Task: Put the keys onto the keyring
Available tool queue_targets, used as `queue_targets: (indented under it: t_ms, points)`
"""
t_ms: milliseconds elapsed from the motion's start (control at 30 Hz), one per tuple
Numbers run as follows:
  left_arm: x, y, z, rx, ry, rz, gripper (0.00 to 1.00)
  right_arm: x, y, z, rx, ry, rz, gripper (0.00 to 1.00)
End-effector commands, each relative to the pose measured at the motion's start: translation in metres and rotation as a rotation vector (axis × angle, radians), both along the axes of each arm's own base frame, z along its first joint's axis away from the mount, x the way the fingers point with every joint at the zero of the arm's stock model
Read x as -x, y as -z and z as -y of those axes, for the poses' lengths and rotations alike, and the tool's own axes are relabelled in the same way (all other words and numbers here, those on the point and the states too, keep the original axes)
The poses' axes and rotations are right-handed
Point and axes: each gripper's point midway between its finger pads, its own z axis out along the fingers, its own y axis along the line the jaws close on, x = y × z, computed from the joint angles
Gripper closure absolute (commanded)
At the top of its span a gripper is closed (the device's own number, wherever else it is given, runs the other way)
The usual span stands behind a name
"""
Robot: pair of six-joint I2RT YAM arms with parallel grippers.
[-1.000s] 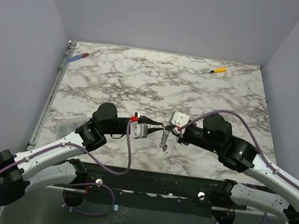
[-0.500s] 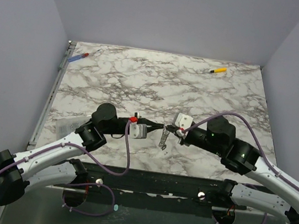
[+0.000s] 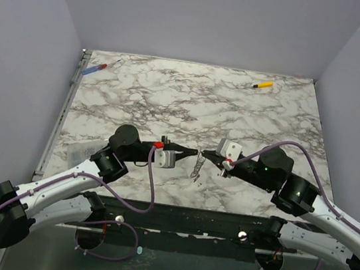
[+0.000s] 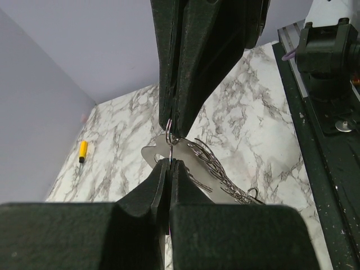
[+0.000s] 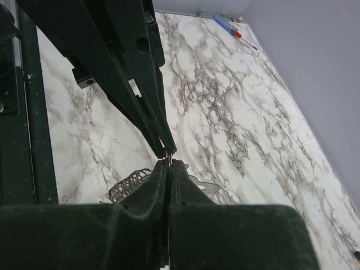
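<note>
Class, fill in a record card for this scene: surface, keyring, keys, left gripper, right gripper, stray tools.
surface: marble-patterned table
keyring: pinched from both sides, held above the table
keys: hanging below the keyring
left gripper: jaws shut on the keyring
right gripper: jaws shut on the keyring, tip to tip with the left
stray tools: yellow tool at the far right; blue-and-red tool at the far left corner
</note>
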Motion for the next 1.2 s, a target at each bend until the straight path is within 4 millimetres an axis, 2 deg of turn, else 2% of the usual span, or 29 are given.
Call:
queue_targets:
  t_ms: [0, 133, 300, 667, 767, 967, 1067, 1167]
  points:
    - [0.006, 0.013, 0.0, -0.029, 0.03, -0.03, 1.0, -0.001, -0.03, 0.001, -0.114, 0.018, 0.049, 0.99]
    - [0.008, 0.014, 0.001, -0.031, 0.041, -0.03, 0.98, -0.001, -0.029, 0.002, -0.12, 0.021, 0.046, 0.99]
    - [0.003, 0.011, -0.003, -0.023, 0.003, -0.018, 0.69, -0.002, -0.025, 0.002, -0.113, 0.026, 0.036, 0.99]
    - [-0.013, -0.007, -0.02, 0.102, -0.154, -0.015, 0.3, 0.002, -0.025, 0.011, -0.137, 0.035, 0.052, 0.99]
    - [-0.014, -0.02, -0.026, 0.186, -0.176, -0.033, 0.25, 0.001, -0.023, 0.013, -0.138, 0.043, 0.059, 0.99]
    - [-0.036, -0.049, -0.048, 0.414, -0.319, -0.18, 0.19, -0.005, -0.025, 0.021, -0.163, 0.097, 0.078, 0.99]
    - [-0.036, -0.059, -0.055, 0.456, -0.331, -0.184, 0.09, -0.012, -0.029, 0.028, -0.188, 0.149, 0.095, 0.99]
    - [-0.033, -0.072, -0.072, 0.562, -0.36, -0.176, 0.02, -0.016, -0.031, 0.033, -0.213, 0.185, 0.108, 0.99]
